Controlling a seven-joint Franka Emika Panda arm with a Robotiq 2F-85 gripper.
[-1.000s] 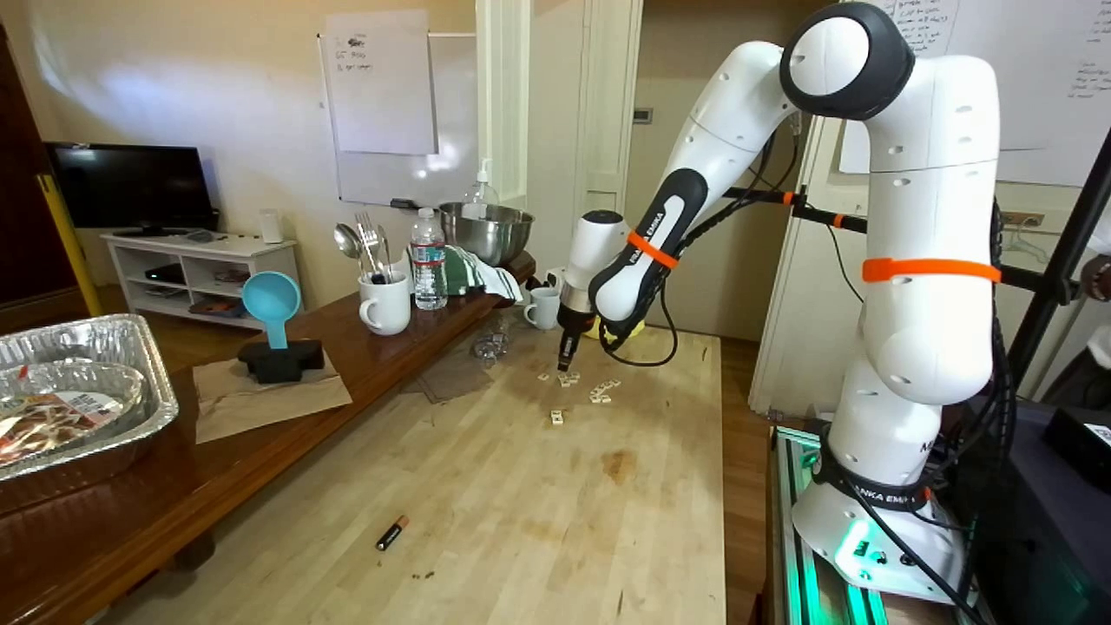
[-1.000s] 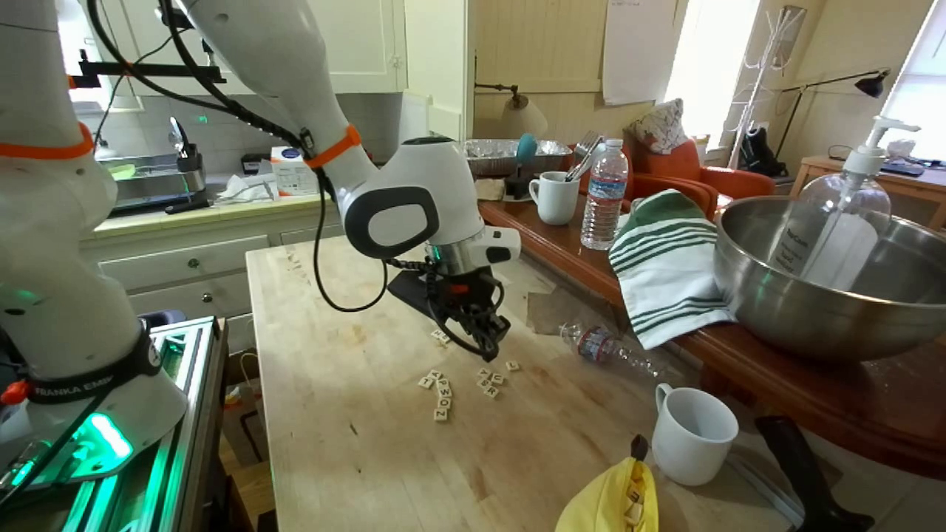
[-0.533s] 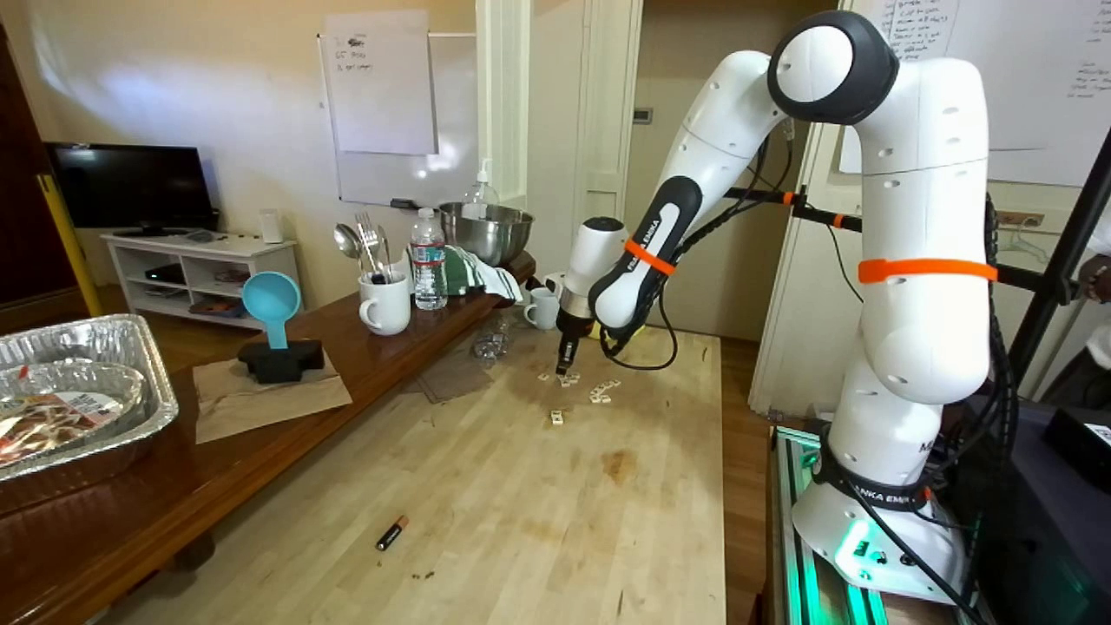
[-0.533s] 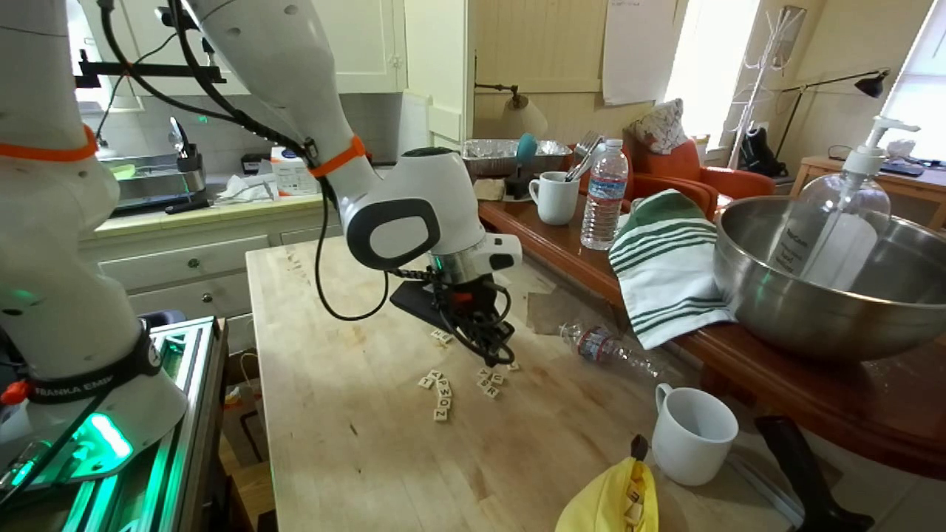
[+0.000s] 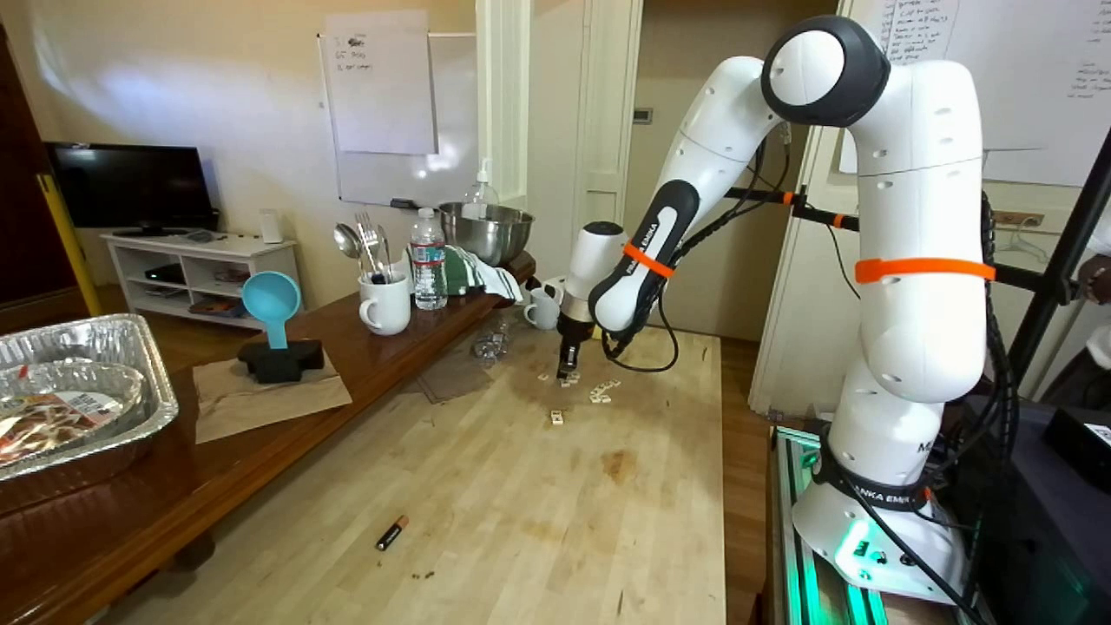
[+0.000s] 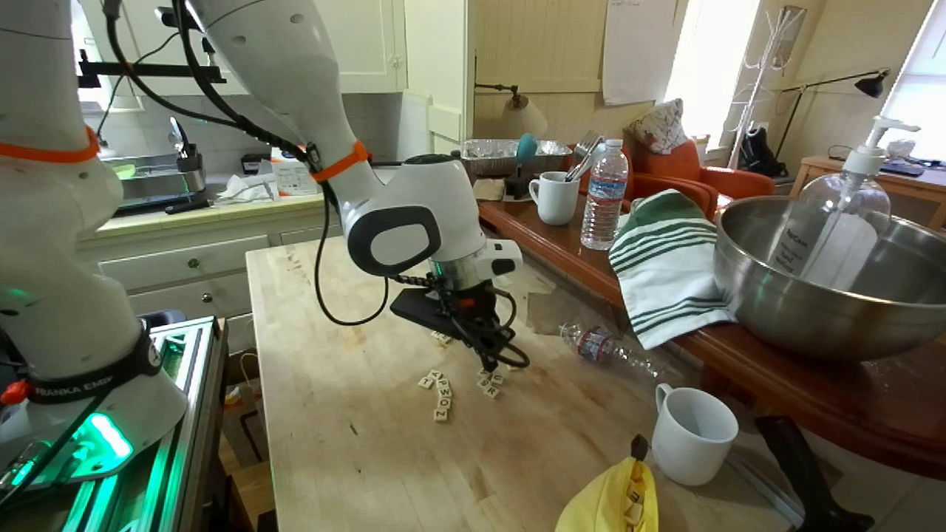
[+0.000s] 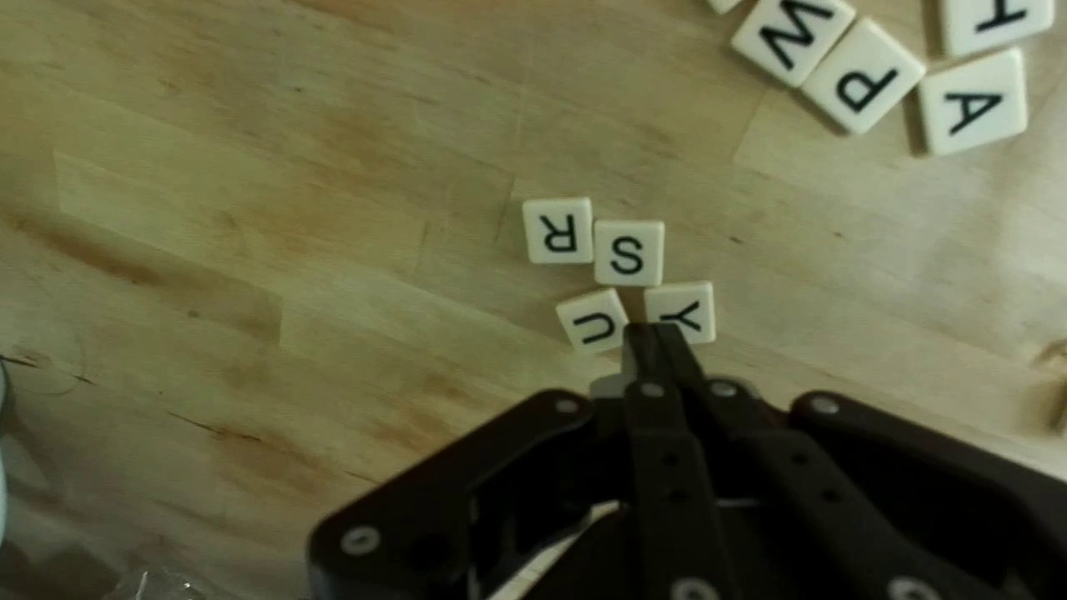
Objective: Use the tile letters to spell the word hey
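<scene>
Tiles R (image 7: 558, 232), S (image 7: 629, 254), U (image 7: 592, 322) and Y (image 7: 683, 313) sit near the centre of the wrist view, the clenched gripper (image 7: 653, 329) covering Y's lower left corner; whether it touches Y or U cannot be told. At upper right a W (image 7: 792, 37) and another tile (image 7: 998, 18) are cut by the top edge, the latter's letter uncertain, and at lower left a clear object (image 7: 158, 587) is too cropped to name. In an exterior view the mid-frame tiles (image 5: 601, 397) are too small to read; in an exterior view other tiles (image 6: 440, 338) show partly behind the gripper, and a yellow bag (image 6: 602, 502) runs off the bottom edge.
</scene>
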